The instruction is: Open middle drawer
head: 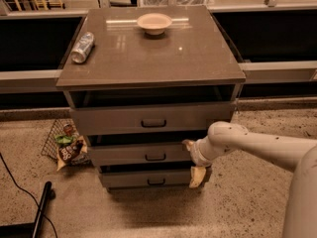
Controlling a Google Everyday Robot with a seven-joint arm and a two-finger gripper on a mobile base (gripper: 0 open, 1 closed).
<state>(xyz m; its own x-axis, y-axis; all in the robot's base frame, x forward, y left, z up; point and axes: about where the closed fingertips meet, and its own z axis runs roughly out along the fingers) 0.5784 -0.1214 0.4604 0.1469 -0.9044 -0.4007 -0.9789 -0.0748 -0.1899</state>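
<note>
The grey-brown cabinet (148, 58) has three drawer fronts. The middle drawer (133, 154) sits between the wider top drawer (109, 120) and the narrower bottom drawer (129, 179), with a small dark loop handle (155, 157) at its centre. My gripper (192, 160) is at the right end of the middle drawer front, right of the handle. Its fingers are spread open, one fingertip (187, 144) at the drawer's upper edge and one (196, 176) down over the bottom drawer. My white arm (257, 145) reaches in from the right.
A bowl (154, 22) and a can lying on its side (82, 47) rest on the cabinet top. A wire basket with snack bags (64, 145) stands on the floor to the left of the cabinet. A black cable and pole (42, 207) lie at the lower left.
</note>
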